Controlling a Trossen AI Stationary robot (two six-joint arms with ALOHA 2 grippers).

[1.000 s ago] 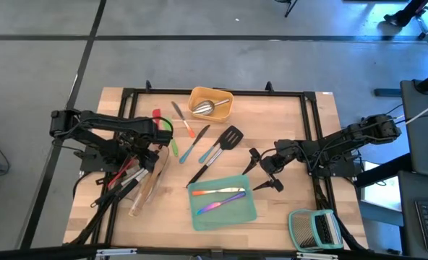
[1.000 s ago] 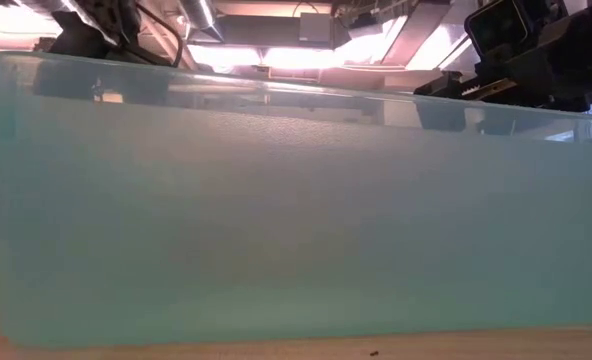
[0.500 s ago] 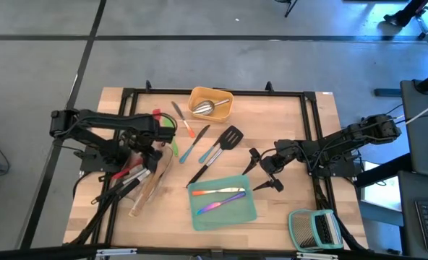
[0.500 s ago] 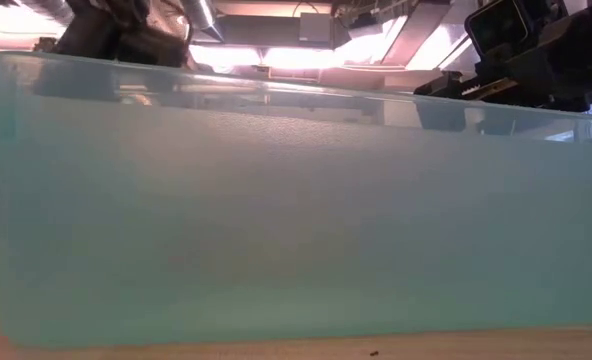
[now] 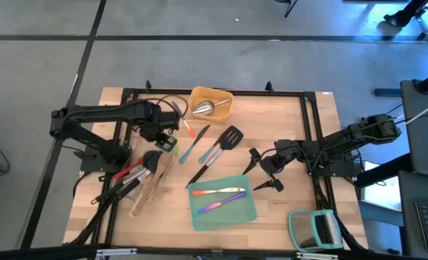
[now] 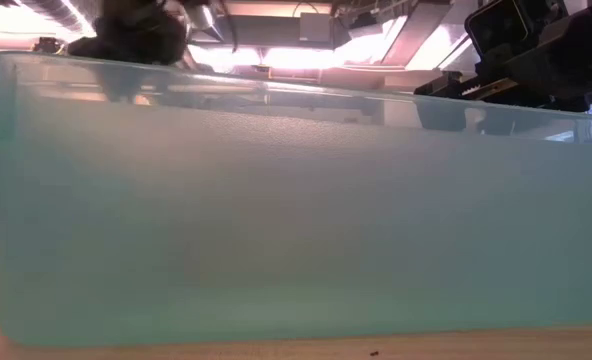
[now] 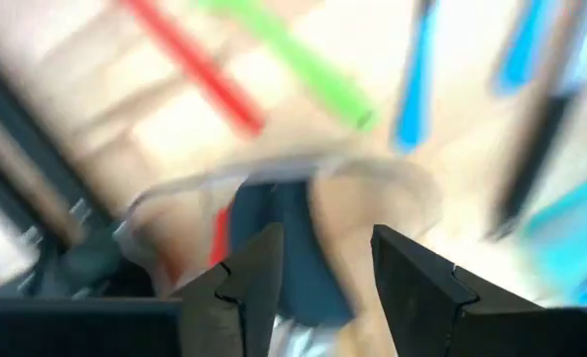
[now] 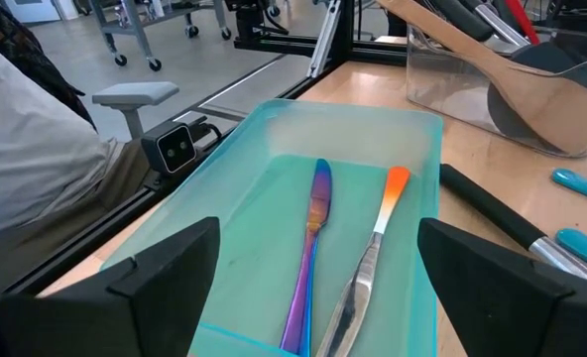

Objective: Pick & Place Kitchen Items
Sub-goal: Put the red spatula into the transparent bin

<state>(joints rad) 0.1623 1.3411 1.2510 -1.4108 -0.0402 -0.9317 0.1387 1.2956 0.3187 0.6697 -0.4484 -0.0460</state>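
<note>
Utensils: several crowd the clear tray (image 5: 147, 184), two lie in the teal tray (image 5: 223, 203), others loose on the tabletop (image 5: 286, 123). Low view blocked by the teal wall. Left gripper (image 7: 313, 278) above the clear tray, blurred, jaws parted, empty; right gripper (image 5: 263, 173) beside the teal tray, jaws spread.

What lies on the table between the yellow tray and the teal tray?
In the high view, between the yellow tray and the teal tray lie a black slotted turner, a blue-handled tool and a second blue-handled tool.

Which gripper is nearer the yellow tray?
Left. The left gripper hovers well short of the yellow tray, toward the left arm's side; the right gripper sits farther off, beside the teal tray.
</note>
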